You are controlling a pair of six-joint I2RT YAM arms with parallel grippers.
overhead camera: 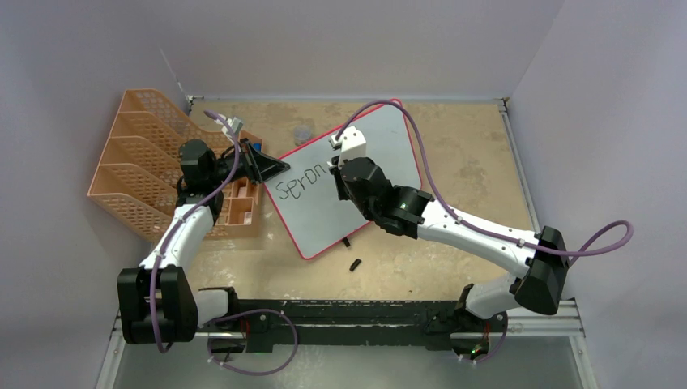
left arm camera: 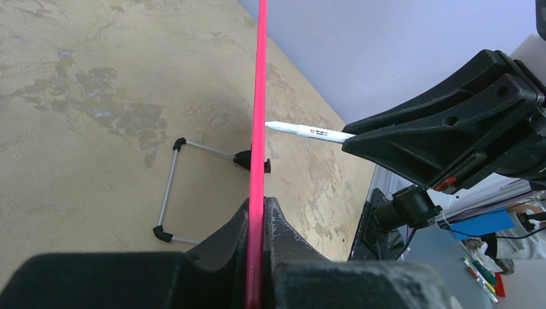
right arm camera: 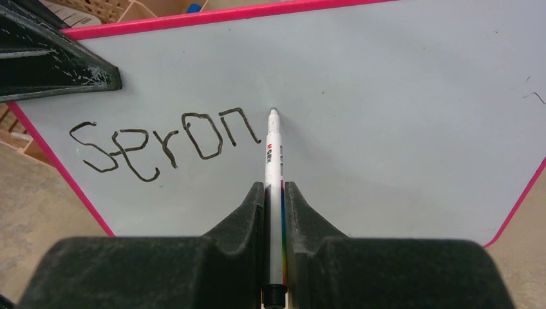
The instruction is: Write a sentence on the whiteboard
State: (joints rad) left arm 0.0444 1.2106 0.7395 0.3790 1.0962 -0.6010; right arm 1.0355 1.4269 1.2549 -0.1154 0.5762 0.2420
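The whiteboard (overhead camera: 356, 182), white with a red-pink frame, lies tilted mid-table. Black letters of the sentence (right arm camera: 164, 141) read "Seron" near its left end, also visible from above as the sentence (overhead camera: 301, 185). My right gripper (right arm camera: 275, 187) is shut on a white marker (right arm camera: 273, 151) whose tip touches the board just right of the last letter. My left gripper (left arm camera: 257, 206) is shut on the whiteboard's pink edge (left arm camera: 259, 129) at the board's left corner. From above, the left gripper (overhead camera: 271, 168) sits at that corner and the right gripper (overhead camera: 344, 174) hovers over the board.
An orange mesh file rack (overhead camera: 142, 158) stands at the left behind my left arm. A small black cap-like piece (overhead camera: 355, 264) lies on the table in front of the board. The board's wire stand (left arm camera: 170, 193) with black feet shows underneath.
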